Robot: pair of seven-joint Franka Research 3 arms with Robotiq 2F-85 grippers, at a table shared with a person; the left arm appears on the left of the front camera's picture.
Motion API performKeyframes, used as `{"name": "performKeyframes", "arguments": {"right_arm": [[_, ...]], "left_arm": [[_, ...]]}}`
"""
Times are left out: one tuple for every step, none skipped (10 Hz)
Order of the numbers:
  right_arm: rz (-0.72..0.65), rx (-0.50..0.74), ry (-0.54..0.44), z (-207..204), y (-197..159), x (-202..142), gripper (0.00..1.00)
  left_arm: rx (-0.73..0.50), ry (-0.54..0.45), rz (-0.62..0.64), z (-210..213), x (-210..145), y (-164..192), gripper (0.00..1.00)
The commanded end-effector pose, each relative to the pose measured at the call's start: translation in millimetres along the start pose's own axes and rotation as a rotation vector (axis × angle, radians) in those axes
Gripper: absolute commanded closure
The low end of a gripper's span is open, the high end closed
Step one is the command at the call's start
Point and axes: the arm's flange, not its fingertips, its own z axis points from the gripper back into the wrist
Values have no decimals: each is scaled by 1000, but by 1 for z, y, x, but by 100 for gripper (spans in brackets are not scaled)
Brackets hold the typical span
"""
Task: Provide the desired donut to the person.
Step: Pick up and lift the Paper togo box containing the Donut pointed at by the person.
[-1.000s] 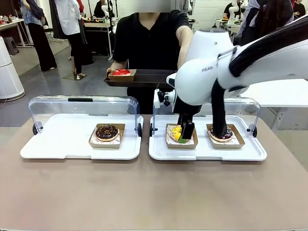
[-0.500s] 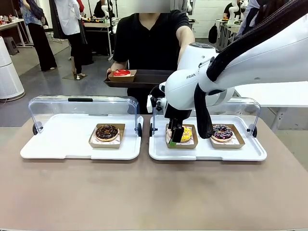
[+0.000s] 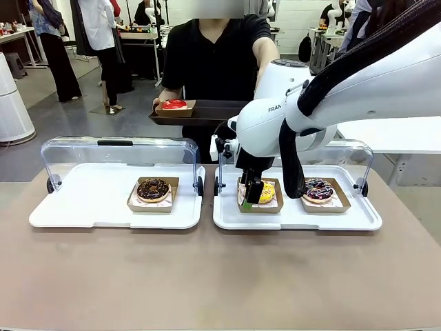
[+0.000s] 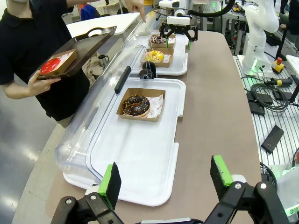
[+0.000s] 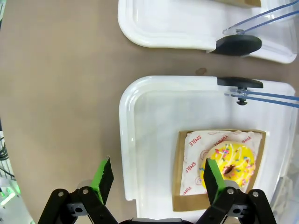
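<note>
- Below the right gripper (image 3: 252, 197), its jaws spread and empty, we note the yellow-iced sprinkled donut (image 5: 229, 163) in its brown card tray (image 5: 180, 186). It sits off toward one finger, not centred.
- Beyond the gripper, the person in black (image 3: 213, 62) holds out a dark serving tray (image 3: 213, 110).
- Step, we judge: lining up the pick. Next calls for centring, lowering, then closing on the card tray.
- Left gripper (image 4: 166, 182): released, nothing held.
- Against a second ago, the right arm sits further left, uncovering the dark-iced donut (image 3: 318, 189) beside it.
</note>
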Motion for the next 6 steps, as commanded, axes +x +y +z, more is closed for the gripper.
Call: {"name": "performKeyframes", "arguments": {"right_arm": [[-18, -6, 32, -14, -9, 5, 0], [-21, -19, 45, -21, -14, 9, 0], [-22, -11, 61, -28, -20, 11, 0], [-11, -2, 63, -35, -23, 13, 0], [-10, 2, 65, -41, -28, 14, 0], [-26, -2, 78, -45, -33, 14, 0]], "left_arm": [[2, 0, -3, 1, 0, -2, 0], [2, 0, -3, 1, 0, -2, 0], [2, 0, -3, 1, 0, -2, 0], [2, 0, -3, 1, 0, -2, 0], [2, 0, -3, 1, 0, -2, 0], [2, 0, -3, 1, 0, -2, 0]]}}
